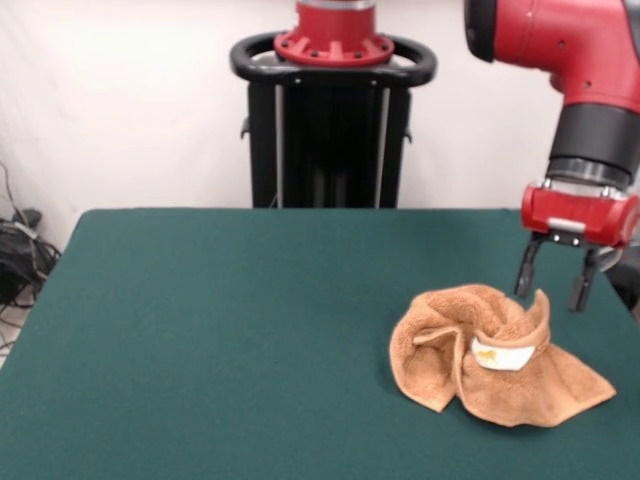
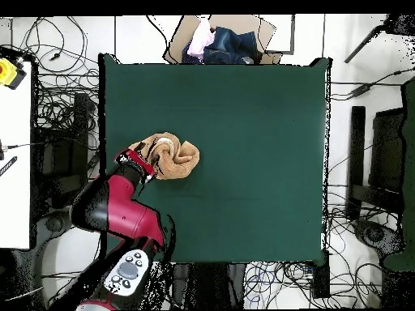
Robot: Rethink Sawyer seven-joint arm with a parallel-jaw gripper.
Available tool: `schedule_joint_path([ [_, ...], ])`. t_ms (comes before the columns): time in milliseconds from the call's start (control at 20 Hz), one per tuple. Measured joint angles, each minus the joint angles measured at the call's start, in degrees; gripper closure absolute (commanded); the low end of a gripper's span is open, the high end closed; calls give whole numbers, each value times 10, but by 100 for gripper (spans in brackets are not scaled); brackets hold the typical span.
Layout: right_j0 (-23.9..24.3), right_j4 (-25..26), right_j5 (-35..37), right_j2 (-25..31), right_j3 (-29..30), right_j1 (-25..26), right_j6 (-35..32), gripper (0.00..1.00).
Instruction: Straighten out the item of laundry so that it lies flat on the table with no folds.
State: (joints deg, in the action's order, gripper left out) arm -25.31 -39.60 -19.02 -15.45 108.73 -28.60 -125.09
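Note:
The orange-tan towel (image 1: 490, 365) lies crumpled in a bunched heap on the green table (image 1: 220, 330), at the right in the front view. Its edges curl up and a small white tag (image 1: 500, 354) shows in the middle. My gripper (image 1: 554, 282) hangs just above the heap's far right side, with its two dark fingers apart and nothing between them. In the overhead view the towel (image 2: 173, 155) sits near the table's (image 2: 259, 146) left edge, with the gripper (image 2: 143, 156) at its left side.
The robot's pedestal (image 1: 332, 120) stands behind the table's far edge. Cables (image 1: 20, 250) lie on the floor at the left. A box with other clothes (image 2: 217, 40) sits past the table's top edge in the overhead view. The towel lies close to a table edge.

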Motion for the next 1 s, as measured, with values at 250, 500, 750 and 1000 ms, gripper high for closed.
schedule_joint_path([
  [250, -22, -13, 25, -27, -7, 13, 0, 0],
  [500, -30, -18, 53, -38, -11, 22, 0, 0],
  [750, -30, -18, 55, -38, -16, 28, 0, 0],
  [1000, -25, -18, 54, -38, -28, 41, 0, 0],
])
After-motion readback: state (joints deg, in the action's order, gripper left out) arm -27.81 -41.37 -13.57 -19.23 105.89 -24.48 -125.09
